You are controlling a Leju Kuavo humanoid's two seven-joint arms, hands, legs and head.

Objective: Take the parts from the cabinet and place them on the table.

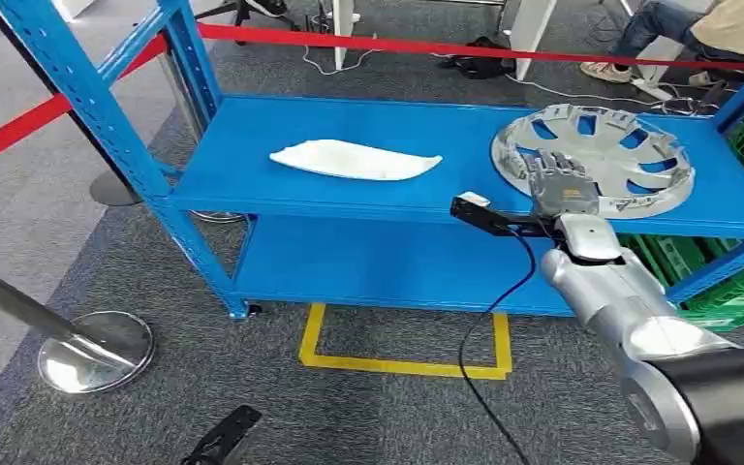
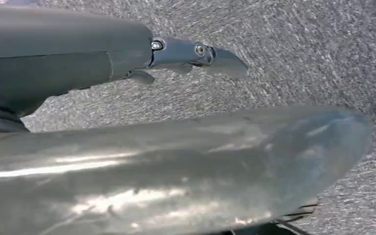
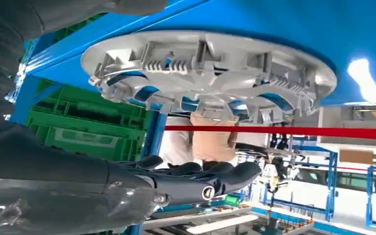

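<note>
With its fingers apart and holding nothing, the right hand (image 1: 562, 179) hovers over the near rim of the hubcap (image 1: 591, 158) at the shelf's (image 1: 368, 121) right end, so a shallow grip could let it slide off the near edge.

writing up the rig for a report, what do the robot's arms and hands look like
The right arm is a silver, rounded metal tube with a black section nearest the body. The right hand is grey, with dark fingers and a ribbed grey cover; a black cable hangs from a black wrist bracket. The left hand has a glossy grey thumb and a darker, screw-jointed finger.
</note>
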